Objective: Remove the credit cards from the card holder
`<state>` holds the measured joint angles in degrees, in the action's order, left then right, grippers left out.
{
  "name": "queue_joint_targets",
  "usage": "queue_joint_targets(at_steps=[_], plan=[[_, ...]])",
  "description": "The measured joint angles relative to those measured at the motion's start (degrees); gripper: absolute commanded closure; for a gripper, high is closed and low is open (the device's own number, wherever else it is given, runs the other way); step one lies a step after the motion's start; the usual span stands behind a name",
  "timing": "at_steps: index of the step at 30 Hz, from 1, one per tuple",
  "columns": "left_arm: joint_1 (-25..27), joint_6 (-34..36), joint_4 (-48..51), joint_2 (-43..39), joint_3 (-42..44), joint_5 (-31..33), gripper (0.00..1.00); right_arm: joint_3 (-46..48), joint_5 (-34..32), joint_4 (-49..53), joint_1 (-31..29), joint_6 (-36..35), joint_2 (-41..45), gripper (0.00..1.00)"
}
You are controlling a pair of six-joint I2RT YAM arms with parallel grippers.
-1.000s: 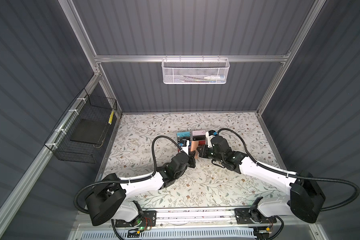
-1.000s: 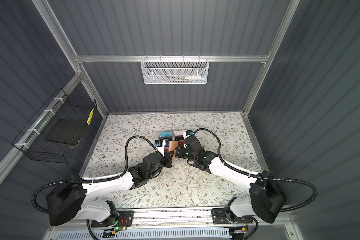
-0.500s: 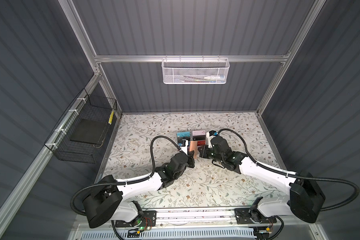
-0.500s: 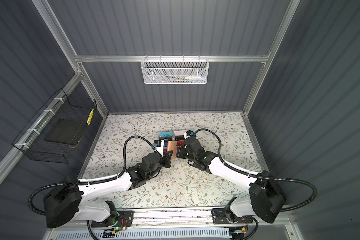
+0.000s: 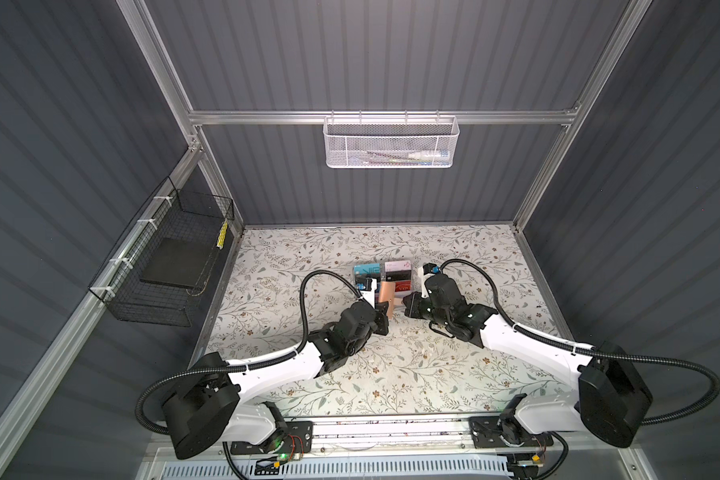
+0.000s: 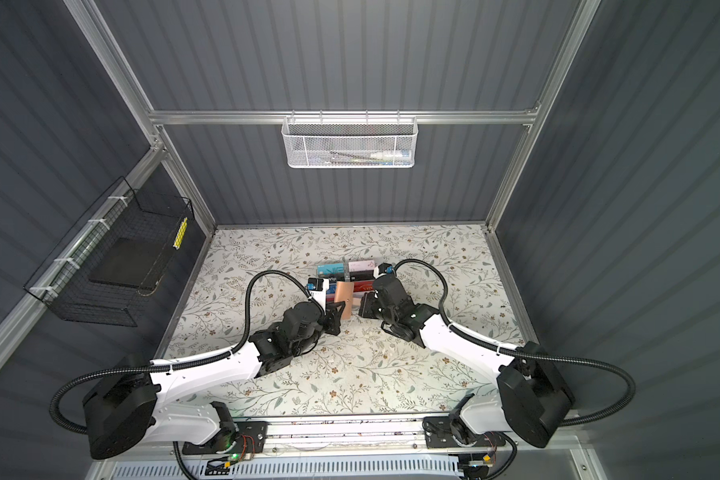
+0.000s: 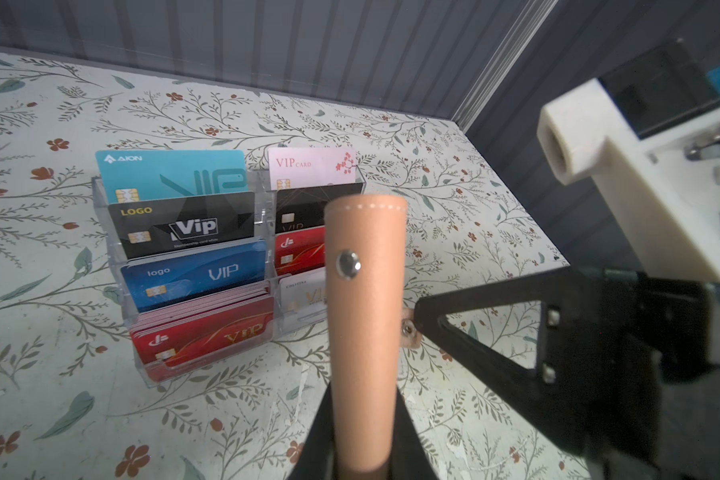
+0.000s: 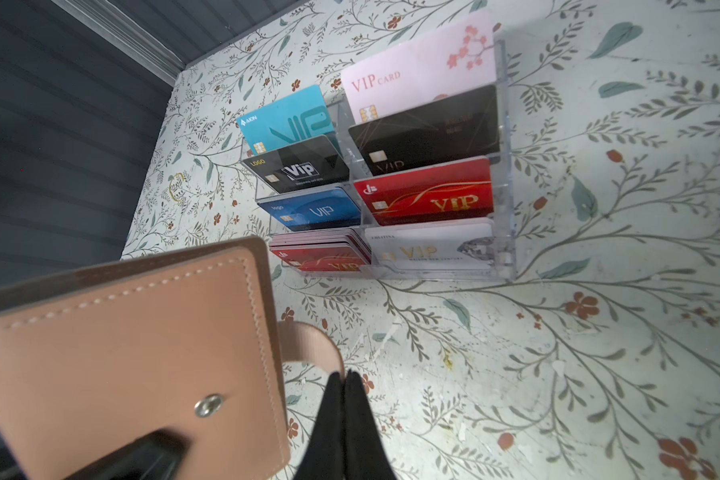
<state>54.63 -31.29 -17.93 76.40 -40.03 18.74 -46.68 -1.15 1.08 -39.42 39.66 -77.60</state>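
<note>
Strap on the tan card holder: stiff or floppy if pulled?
Likely floppy: the strap curls in a loop from the card holder to the shut right gripper. Probably thin, so it may slip. The cover looks stiffer, flat with stitched edges.

Your tabletop (image 5: 433, 357) is a pale sheet printed with grey-green leafy sprigs and small red-brown flowers, and it is scuffed with white flecks near the middle. In both top views only one thing stands directly on it: a clear acrylic rack (image 8: 506, 232), back of centre. The rack's two columns of stepped pockets hold upright credit cards (image 7: 192, 270), and its base sits flat on the print.
</note>
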Motion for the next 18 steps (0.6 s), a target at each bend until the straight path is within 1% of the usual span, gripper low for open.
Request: queue_joint_targets(at_steps=[6, 8, 14, 18], plan=[[-2.3, -3.7, 0.4, -0.1, -1.0, -6.4, 1.00, 2.3, 2.2, -1.0, 1.7, -0.2, 1.5, 0.85], [-3.8, -5.1, 0.3, -0.1, -1.0, -8.6, 1.00, 2.7, 2.8, -1.4, 2.1, -0.2, 2.3, 0.80], [-6.9, -8.2, -0.5, 0.1, -1.2, -14.0, 1.00, 4.1, 4.9, -3.3, 3.0, 0.0, 4.2, 0.76], [-7.9, -9.9, -1.4, 0.1, -1.2, -16.5, 1.00, 4.3, 6.2, -4.5, 3.3, 0.2, 4.4, 0.74]])
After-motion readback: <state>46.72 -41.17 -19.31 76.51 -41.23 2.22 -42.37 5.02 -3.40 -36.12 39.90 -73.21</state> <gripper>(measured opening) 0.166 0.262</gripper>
